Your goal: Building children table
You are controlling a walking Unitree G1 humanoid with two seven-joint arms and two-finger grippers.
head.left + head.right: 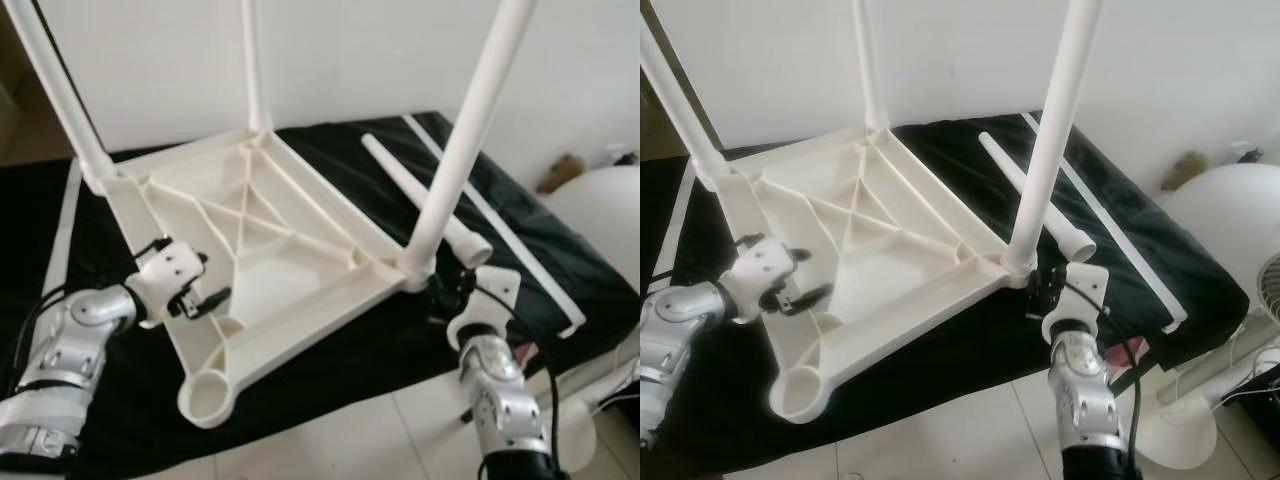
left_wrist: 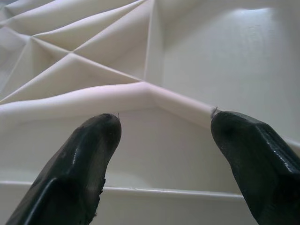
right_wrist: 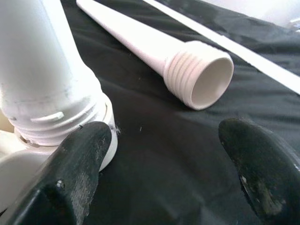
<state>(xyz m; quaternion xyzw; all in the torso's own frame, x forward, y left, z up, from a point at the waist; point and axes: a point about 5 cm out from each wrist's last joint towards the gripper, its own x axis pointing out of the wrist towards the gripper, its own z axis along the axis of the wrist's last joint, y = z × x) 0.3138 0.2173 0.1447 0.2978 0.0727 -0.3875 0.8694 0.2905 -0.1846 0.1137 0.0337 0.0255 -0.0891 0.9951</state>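
Left eye view: upturned tabletop (image 1: pixel 260 240) lies on the black cloth (image 1: pixel 350 150), three legs up, empty socket (image 1: pixel 207 392) at 7 o'clock. Left gripper (image 1: pixel 200 290), jaws apart, over a rib near the 9 o'clock edge. Right gripper (image 1: pixel 1045 285), jaws apart, beside the fitted leg's (image 1: pixel 455 150) base at 4 o'clock. Loose leg (image 1: pixel 420 200) just beyond. Judgement: grip it mid-shaft, keep it vertical, start the threads gently.

Silver arms, black-fingered white hands
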